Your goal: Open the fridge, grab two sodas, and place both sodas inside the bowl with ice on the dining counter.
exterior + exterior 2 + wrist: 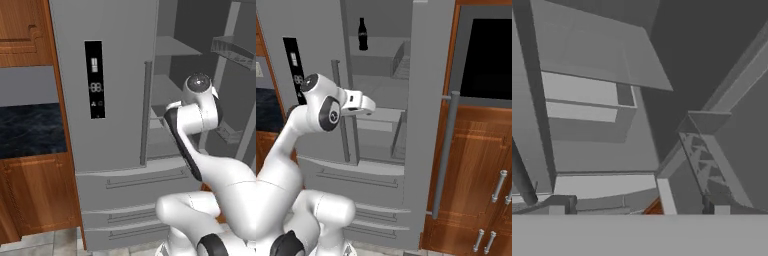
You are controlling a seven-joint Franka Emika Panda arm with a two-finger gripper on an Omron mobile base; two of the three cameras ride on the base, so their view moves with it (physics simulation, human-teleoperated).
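The fridge (112,90) stands with its left door shut and its right door (426,120) swung wide open. One soda, a slim black cola bottle (362,34), stands upright on an upper shelf inside. My hand (358,102) is in front of the open half at mid height, well below the bottle. In the hand view my gripper (637,207) is open, its fingertips (558,206) far apart with nothing between them, facing grey shelves (587,95) and a door bin (704,160). The bowl and the dining counter are out of view.
Reddish-brown cabinets (35,195) and a dark marbled wall counter (30,130) flank the fridge on the left. Right of the open door are wood cabinets (481,170) and a black panel (491,55). The door's long bar handle (446,155) juts toward me. Drawer fronts (135,200) sit below.
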